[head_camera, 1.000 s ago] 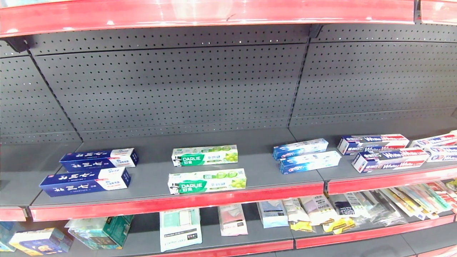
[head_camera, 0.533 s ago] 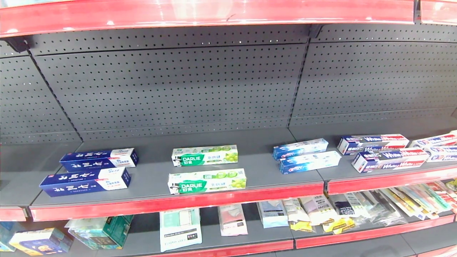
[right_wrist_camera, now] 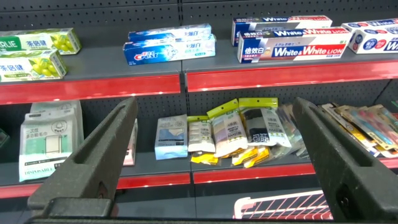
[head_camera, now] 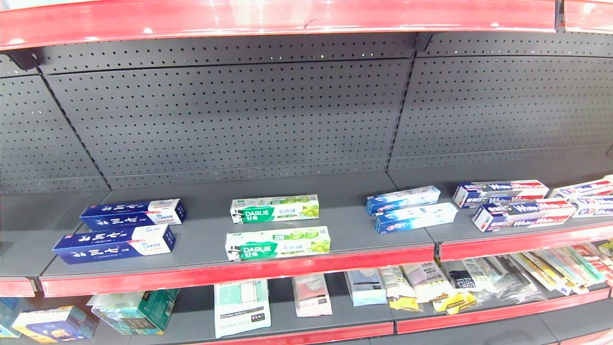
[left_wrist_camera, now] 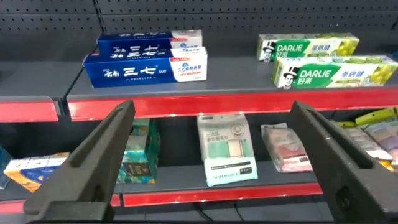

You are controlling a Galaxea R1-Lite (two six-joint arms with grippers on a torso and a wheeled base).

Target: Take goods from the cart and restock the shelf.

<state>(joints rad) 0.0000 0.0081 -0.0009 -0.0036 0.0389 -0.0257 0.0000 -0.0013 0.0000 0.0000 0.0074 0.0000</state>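
Head view: I take the pair of green boxes [head_camera: 278, 243] as my mark on the shelf [head_camera: 335, 191]; the dark blue boxes [head_camera: 114, 244] lie well to their left, the light blue boxes [head_camera: 415, 218] well to their right, the white-and-blue boxes [head_camera: 524, 214] farther right again; bare shelf runs behind the green boxes to the pegboard.

Left wrist view: the left gripper [left_wrist_camera: 212, 107] has its fingers spread wide with nothing between them; it hangs in front of the shelf and lower than the green boxes, on their dark blue side.

Right wrist view: the right gripper [right_wrist_camera: 216, 102] is likewise spread and empty, lower than the green boxes on their light blue side; a white wire rim [right_wrist_camera: 280, 208], which I take for the cart, sits beneath it, nearer to me than the shelf fronts.

Nothing is picked yet, I judge; the risks I see are a wide finger catching the cart's wire on the way in, and, later, a carried box nudging the front green box, which lies close to the shelf's lip, off it.
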